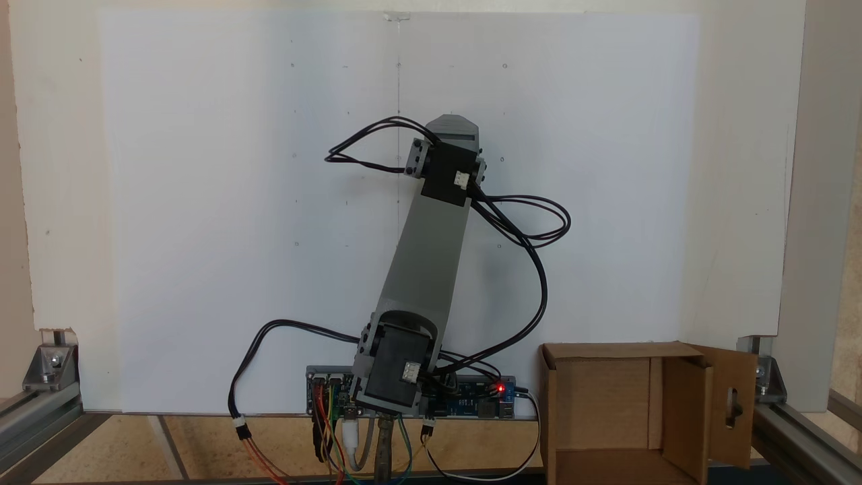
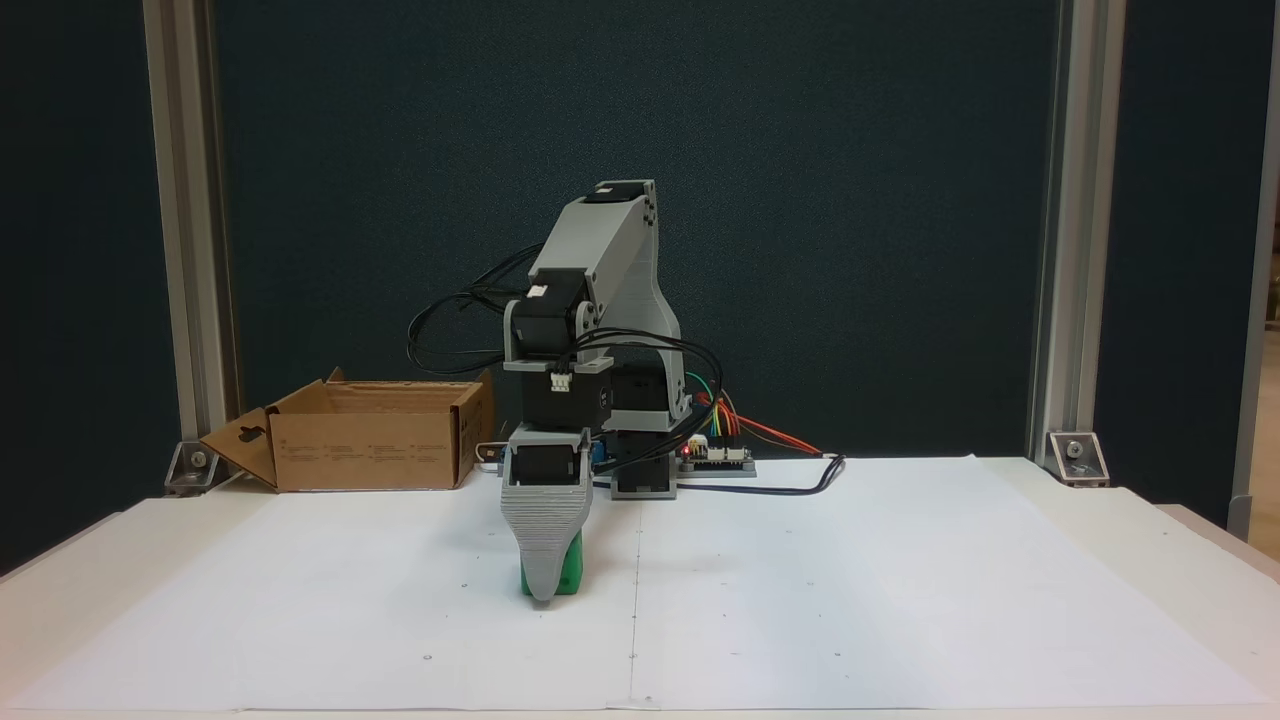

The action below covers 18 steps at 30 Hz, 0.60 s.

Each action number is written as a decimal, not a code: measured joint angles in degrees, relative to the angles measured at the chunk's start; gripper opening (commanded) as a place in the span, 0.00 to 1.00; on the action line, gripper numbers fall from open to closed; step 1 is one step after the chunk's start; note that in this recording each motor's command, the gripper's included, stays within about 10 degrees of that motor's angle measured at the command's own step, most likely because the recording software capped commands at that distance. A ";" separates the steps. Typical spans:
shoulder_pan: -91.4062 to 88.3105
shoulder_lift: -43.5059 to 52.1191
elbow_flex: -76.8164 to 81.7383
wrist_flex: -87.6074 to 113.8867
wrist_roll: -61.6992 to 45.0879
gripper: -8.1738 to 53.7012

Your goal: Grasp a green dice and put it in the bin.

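Note:
The green dice rests on the white paper in front of the arm's base. My gripper points straight down over it. Its grey front finger covers most of the dice, so in the view facing me green shows only to the right of the finger and as a sliver on the left. The other jaw lies behind the first, so I cannot tell how the jaws stand or whether they press on the dice. The bin, an open brown cardboard box with a slotted flap, stands at the back left in one fixed view and at the lower right in the other.
The arm reaches out over the white paper sheet. A controller board with coloured wires sits beside the base. Black cables loop off the arm. Aluminium frame posts stand at the table's back corners.

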 measured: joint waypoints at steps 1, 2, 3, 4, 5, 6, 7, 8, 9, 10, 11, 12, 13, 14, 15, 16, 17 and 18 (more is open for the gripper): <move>0.00 0.00 0.00 0.00 0.00 0.72; 0.00 0.00 0.00 0.00 0.00 0.72; 0.00 0.00 0.00 0.00 0.00 0.72; 0.00 0.00 0.00 0.00 0.00 0.72; 0.00 0.00 0.00 0.00 0.00 0.72; 0.09 0.00 0.00 0.00 0.00 0.72; 0.09 0.00 0.00 0.00 0.00 0.72; 0.18 0.00 0.00 0.00 0.00 0.72; 0.18 0.00 0.00 0.00 0.00 0.72; 0.18 0.00 0.00 0.00 0.00 0.72; 0.26 0.00 0.00 0.00 0.00 0.72; 0.26 0.00 0.00 0.00 0.00 0.72; 0.35 0.00 0.00 0.00 0.00 0.72; 0.35 0.00 0.00 -0.09 0.00 0.72; 0.44 0.00 0.00 -0.18 0.00 0.72; 0.53 0.00 0.00 -0.44 0.00 0.72; 0.62 0.00 0.00 -0.62 0.00 0.72; 0.70 0.00 0.00 -0.70 0.00 0.72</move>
